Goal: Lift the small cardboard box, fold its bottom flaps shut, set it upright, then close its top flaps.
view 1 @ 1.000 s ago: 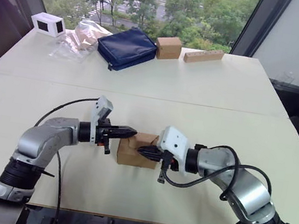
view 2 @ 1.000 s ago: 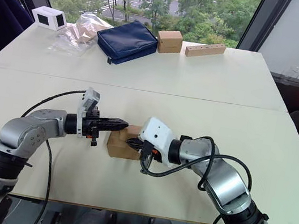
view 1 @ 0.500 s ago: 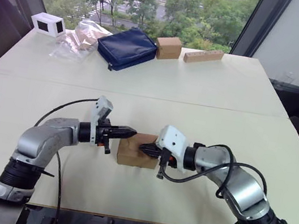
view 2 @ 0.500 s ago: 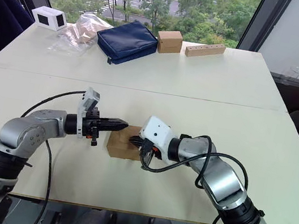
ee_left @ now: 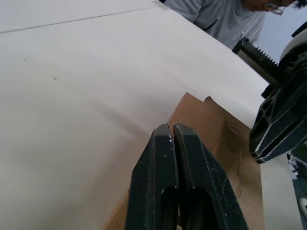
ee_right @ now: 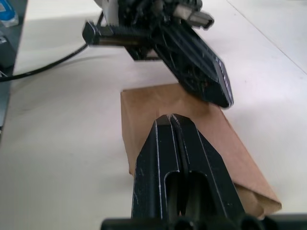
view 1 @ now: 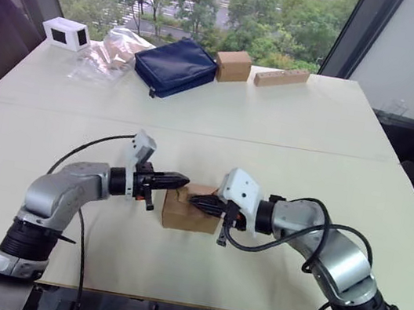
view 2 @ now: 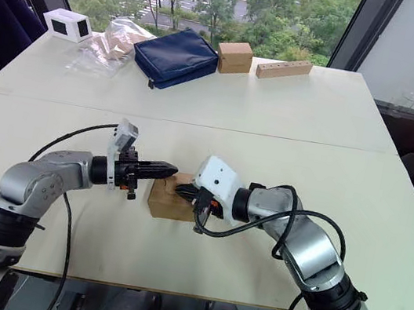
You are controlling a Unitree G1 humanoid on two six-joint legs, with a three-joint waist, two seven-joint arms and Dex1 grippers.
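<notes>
On the wide cream table (view 1: pixel 292 121) the small plain brown cardboard box (view 1: pixel 183 212) stands upright near the front edge, so we judge the bottom done and the top flaps (ee_left: pixel 211 125) nearly down — only pressing flat remains. Our left gripper (view 1: pixel 180 180) and right gripper (view 1: pixel 196 198) reach in level from either side, fingers pressed together, tips over the box top.

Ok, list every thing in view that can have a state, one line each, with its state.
small cardboard box: standing on the table, between the two grippers, not lifted.
top flaps: folded down, nearly flat.
left gripper: shut, tip over the box's top.
right gripper: shut, tip over the box's top.
blue pouch: closed, lying flat at the far edge.
second cardboard box: closed, upright.
clear plastic bag: crumpled, lying flat.
</notes>
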